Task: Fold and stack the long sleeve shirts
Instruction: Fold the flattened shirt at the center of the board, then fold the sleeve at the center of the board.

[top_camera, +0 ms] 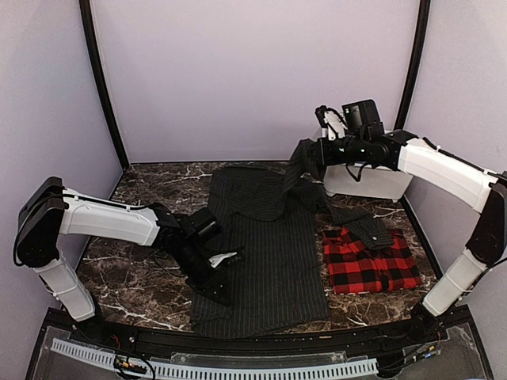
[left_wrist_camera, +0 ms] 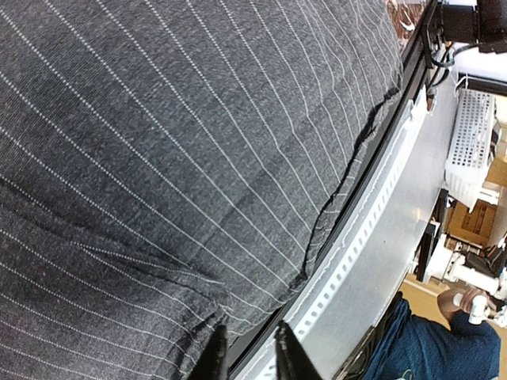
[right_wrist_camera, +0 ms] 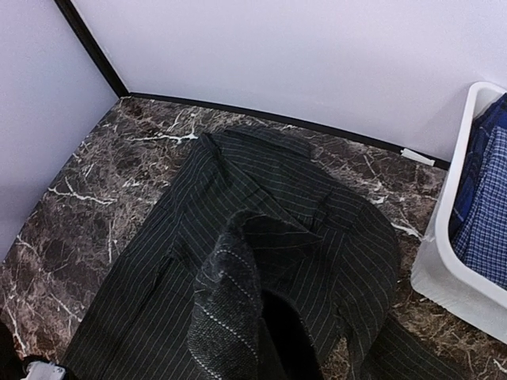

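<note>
Top external view: the right pincer (top_camera: 311, 156) is raised over the far part of the dark marble-patterned desk (top_camera: 150, 186). It is closed on a sleeve of the charcoal-black pinstriped button-up cloth shirt (top_camera: 269, 261). The sleeve hangs from it in a bunched rope, and the cloth buries its fingers, so they cannot be made out. The rest of that shirt lies spread flat below and to the left of this pincer, reaching the desk's near edge.

Below the right pincer and to its right lies the red-and-black buffalo plaid cloth shirt (top_camera: 368, 265), folded into a rectangle. A dark pinstriped end of cloth lies over its far edge. A white plastic bin (top_camera: 372, 184) stands to the right of the pincer. The right wrist view cuts the bin off at the frame edge and shows blue checked cloth (right_wrist_camera: 483, 214) inside.

The left pincer (top_camera: 220, 293) sits low over the pinstriped shirt's near left part. In the left wrist view only its two dark fingertips (left_wrist_camera: 214, 356) show, cut off by the bottom of the frame. They stand a narrow gap apart with no cloth seen between them. The shirt's hem runs just beyond them along the desk's near edge. Whether the tips touch the cloth is unclear.
</note>
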Controlling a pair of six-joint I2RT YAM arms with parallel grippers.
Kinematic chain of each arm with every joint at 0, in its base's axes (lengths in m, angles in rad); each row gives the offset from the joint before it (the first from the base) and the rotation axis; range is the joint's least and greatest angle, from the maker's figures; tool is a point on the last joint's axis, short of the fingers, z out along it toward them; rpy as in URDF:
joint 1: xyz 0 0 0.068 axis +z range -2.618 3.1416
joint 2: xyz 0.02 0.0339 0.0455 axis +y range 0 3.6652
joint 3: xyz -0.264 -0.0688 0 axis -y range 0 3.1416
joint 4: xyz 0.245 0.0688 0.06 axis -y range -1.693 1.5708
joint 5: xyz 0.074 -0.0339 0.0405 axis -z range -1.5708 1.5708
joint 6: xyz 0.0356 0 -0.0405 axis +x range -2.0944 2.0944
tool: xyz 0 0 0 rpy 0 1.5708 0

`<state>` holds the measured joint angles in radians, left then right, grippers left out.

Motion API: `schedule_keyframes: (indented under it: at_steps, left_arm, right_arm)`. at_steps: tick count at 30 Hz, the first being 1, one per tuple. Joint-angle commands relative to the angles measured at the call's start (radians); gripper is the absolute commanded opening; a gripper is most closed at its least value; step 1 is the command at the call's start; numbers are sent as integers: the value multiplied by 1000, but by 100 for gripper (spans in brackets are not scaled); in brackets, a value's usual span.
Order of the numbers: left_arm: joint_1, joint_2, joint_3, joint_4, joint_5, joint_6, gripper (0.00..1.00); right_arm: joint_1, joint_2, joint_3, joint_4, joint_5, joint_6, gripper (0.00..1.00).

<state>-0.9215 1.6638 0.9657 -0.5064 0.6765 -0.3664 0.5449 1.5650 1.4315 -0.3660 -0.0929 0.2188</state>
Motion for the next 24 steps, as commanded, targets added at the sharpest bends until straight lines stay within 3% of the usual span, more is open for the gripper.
schedule_keyframes:
  at_steps: [1, 5, 7, 11, 17, 24]
  left_arm:
    - [-7, -14, -10, -7, 25, 21, 29]
    - [-5, -53, 21, -10, 6, 4, 43]
    - [3, -74, 49, -13, -10, -9, 45]
    - [79, -127, 81, 14, -71, -102, 45]
    - [241, -263, -2, 142, -342, -300, 48]
    - [280, -244, -117, 318, -299, -395, 43]
  right_arm:
    - [26, -16, -8, -44, -109, 5, 0]
    - [83, 0, -13, -93, -139, -7, 0]
    - [120, 18, -13, -122, -136, -21, 0]
    - [192, 66, -6, -162, -145, -32, 0]
    - [286, 187, 29, -179, -210, -18, 0]
    - [360, 328, 114, -205, -258, -1, 0]
